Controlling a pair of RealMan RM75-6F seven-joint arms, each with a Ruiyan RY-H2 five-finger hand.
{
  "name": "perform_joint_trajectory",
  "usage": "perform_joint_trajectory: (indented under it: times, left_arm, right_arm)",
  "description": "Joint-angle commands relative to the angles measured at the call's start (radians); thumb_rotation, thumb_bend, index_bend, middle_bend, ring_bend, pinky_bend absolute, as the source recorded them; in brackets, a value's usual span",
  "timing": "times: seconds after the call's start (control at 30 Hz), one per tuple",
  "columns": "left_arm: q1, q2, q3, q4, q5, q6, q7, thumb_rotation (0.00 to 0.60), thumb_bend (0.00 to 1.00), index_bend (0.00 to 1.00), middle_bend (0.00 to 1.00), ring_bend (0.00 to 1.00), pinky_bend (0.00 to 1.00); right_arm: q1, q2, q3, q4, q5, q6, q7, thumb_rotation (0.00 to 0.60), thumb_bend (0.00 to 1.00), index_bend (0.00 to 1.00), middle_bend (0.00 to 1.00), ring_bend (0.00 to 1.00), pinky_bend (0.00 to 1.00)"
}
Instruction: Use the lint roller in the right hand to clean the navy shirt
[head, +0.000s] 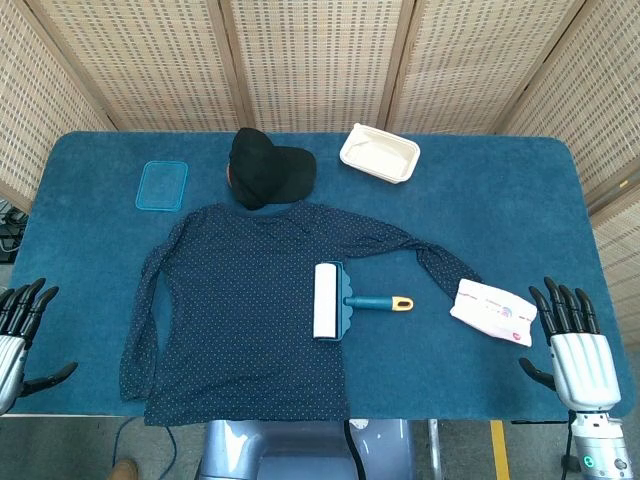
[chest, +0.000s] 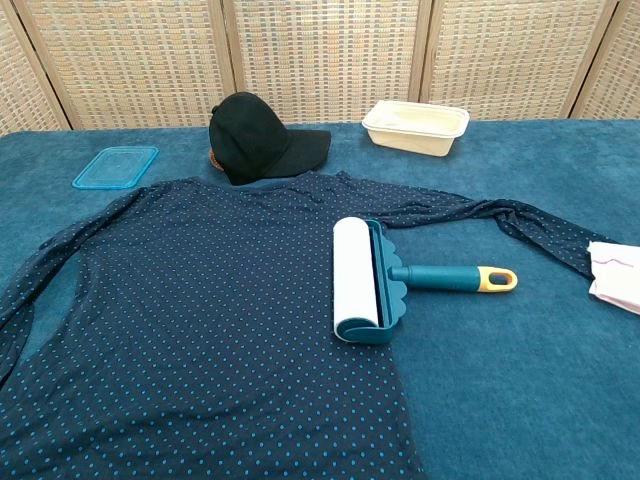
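The navy polka-dot shirt lies flat on the blue table, sleeves spread out. A lint roller with a white roll and a teal handle tipped in yellow lies on the shirt's right edge, handle pointing right. My right hand hovers at the table's front right corner, fingers apart, holding nothing, well right of the roller. At the front left edge my left hand is also empty with fingers spread. Neither hand shows in the chest view.
A black cap sits at the shirt's collar. On either side of it are a white tray and a blue lid. A white packet lies beside the right sleeve end.
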Motion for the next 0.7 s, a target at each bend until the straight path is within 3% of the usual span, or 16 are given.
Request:
perform_joint_trajectory:
  times: [0.03, 0.27, 0.3, 0.33, 0.37, 0.4, 0.43, 0.5, 0.53, 0.6, 0.7]
  left_arm:
    - [0.001, 0.000, -0.001, 0.001, -0.001, 0.001, -0.003, 0.600, 0.00, 0.00, 0.00, 0.00, 0.00]
    - [-0.004, 0.000, -0.004, -0.001, -0.004, -0.005, -0.008, 0.600, 0.00, 0.00, 0.00, 0.00, 0.00]
    - [-0.006, -0.002, -0.006, 0.000, -0.008, -0.009, -0.006, 0.600, 0.00, 0.00, 0.00, 0.00, 0.00]
    - [-0.009, -0.004, -0.008, 0.000, -0.012, -0.014, -0.004, 0.600, 0.00, 0.00, 0.00, 0.00, 0.00]
    - [-0.015, -0.007, -0.011, -0.001, -0.019, -0.026, 0.002, 0.600, 0.00, 0.00, 0.00, 0.00, 0.00]
    - [-0.019, -0.008, -0.013, -0.003, -0.024, -0.034, 0.009, 0.600, 0.00, 0.00, 0.00, 0.00, 0.00]
    - [-0.026, -0.011, -0.016, -0.004, -0.032, -0.047, 0.020, 0.600, 0.00, 0.00, 0.00, 0.00, 0.00]
    - [-0.036, -0.018, -0.022, -0.008, -0.049, -0.065, 0.036, 0.600, 0.00, 0.00, 0.00, 0.00, 0.00]
    - [-0.043, -0.022, -0.026, -0.010, -0.061, -0.081, 0.046, 0.600, 0.00, 0.00, 0.00, 0.00, 0.00]
    - [-0.052, -0.027, -0.030, -0.012, -0.076, -0.099, 0.061, 0.600, 0.00, 0.00, 0.00, 0.00, 0.00]
    - [-0.061, -0.032, -0.036, -0.014, -0.097, -0.116, 0.077, 0.600, 0.00, 0.00, 0.00, 0.00, 0.00]
  right_arm:
    - [0.000, 0.000, -0.001, 0.000, -0.001, -0.002, 0.000, 0.600, 0.00, 0.00, 0.00, 0.00, 0.00]
    - [0.047, -0.020, 0.016, 0.042, 0.023, -0.075, 0.011, 0.600, 0.00, 0.00, 0.02, 0.01, 0.00]
    - [0.070, -0.024, 0.028, 0.056, 0.021, -0.097, 0.002, 0.600, 0.00, 0.00, 0.10, 0.09, 0.00]
    - [0.093, -0.027, 0.040, 0.064, 0.025, -0.122, -0.008, 0.600, 0.00, 0.00, 0.22, 0.25, 0.01]
    - [0.131, -0.025, 0.055, 0.061, 0.035, -0.173, -0.025, 0.600, 0.00, 0.00, 0.33, 0.38, 0.06]
    - [0.154, -0.018, 0.066, 0.051, 0.054, -0.212, -0.033, 0.600, 0.00, 0.00, 0.50, 0.58, 0.22]
    - [0.202, -0.004, 0.080, 0.025, 0.085, -0.296, -0.040, 0.600, 0.00, 0.00, 0.65, 0.74, 0.46]
    - [0.265, 0.017, 0.111, -0.008, 0.156, -0.401, -0.064, 0.600, 0.00, 0.00, 0.82, 0.89, 0.83]
    - [0.314, 0.019, 0.137, -0.028, 0.215, -0.472, -0.100, 0.600, 0.00, 0.00, 0.89, 0.95, 0.93]
    - [0.370, 0.006, 0.171, -0.052, 0.315, -0.536, -0.155, 0.600, 0.00, 0.00, 0.95, 1.00, 1.00]
    - [0.453, -0.041, 0.206, -0.071, 0.473, -0.596, -0.237, 0.600, 0.00, 0.00, 1.00, 1.00, 1.00]
